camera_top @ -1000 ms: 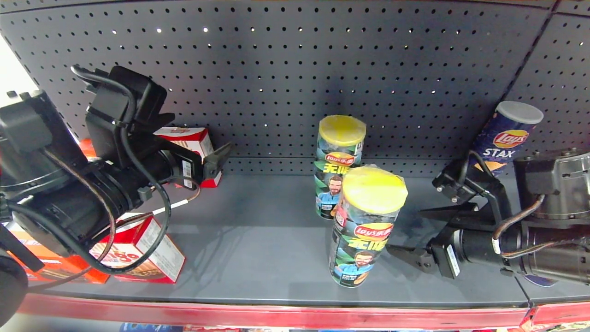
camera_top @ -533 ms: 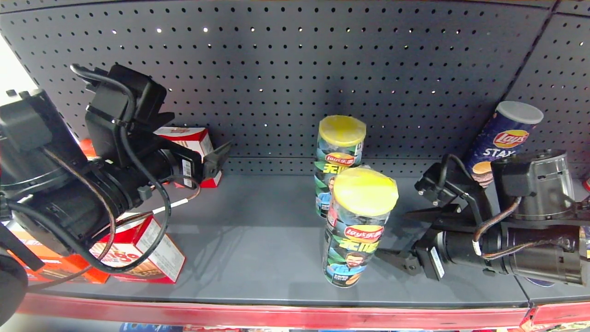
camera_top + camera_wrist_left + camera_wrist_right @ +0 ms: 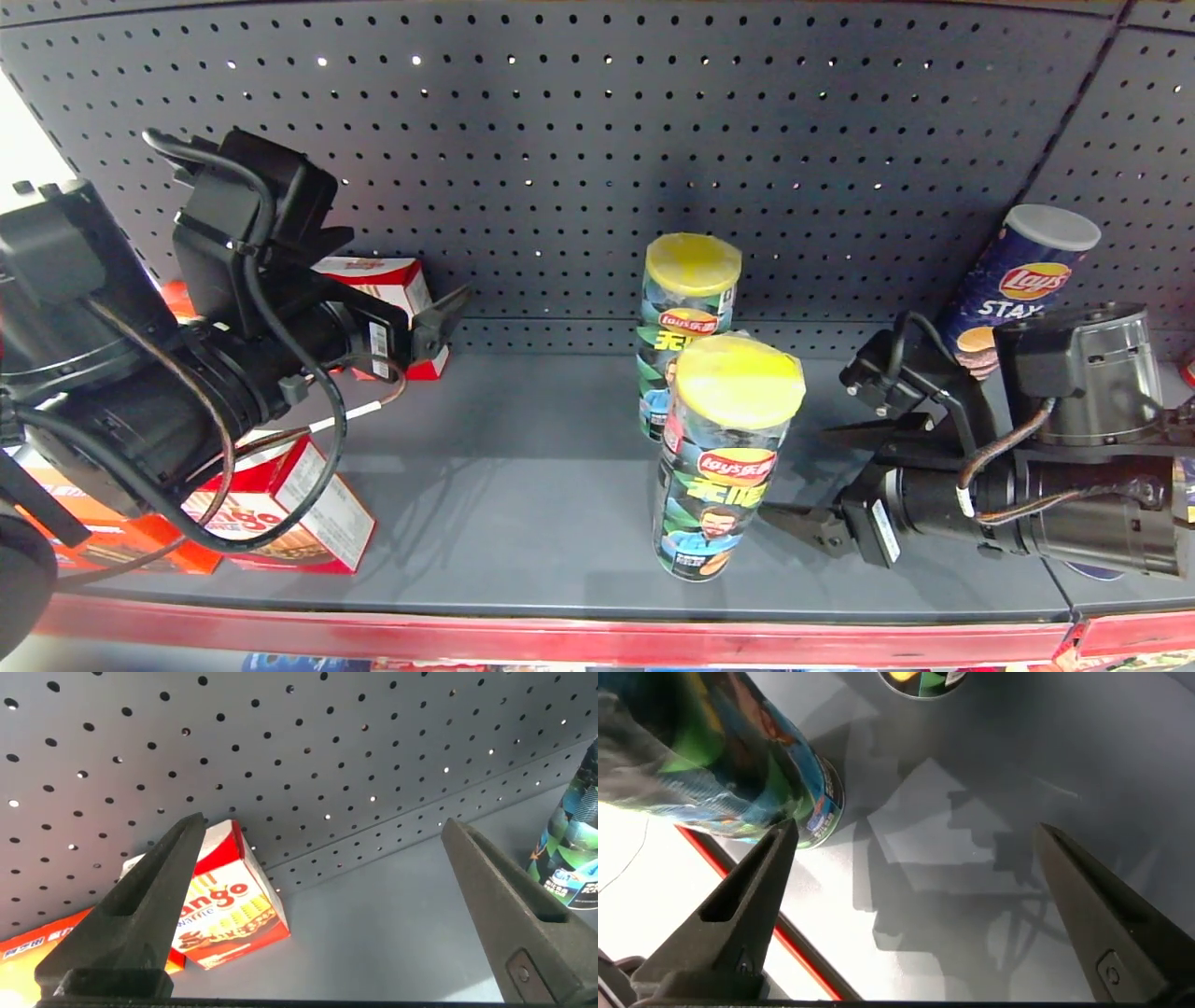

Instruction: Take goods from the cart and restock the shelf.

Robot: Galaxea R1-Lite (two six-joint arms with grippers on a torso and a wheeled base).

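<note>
Yellow-lidded chip cans [image 3: 724, 457] [image 3: 686, 317], two, blue can [image 3: 1022, 271], one

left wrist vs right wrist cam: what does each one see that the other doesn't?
Left wrist, not right: the pegboard back panel, a red-and-white wafer box against it, an orange box beside that, and the open left gripper.
Right wrist, not left: the red front lip of the shelf, and the front chip can close by one finger of the open right gripper.
Both: the grey shelf deck and a green chip can. I cannot tell whether the left wrist's edge can is the same one.
</note>
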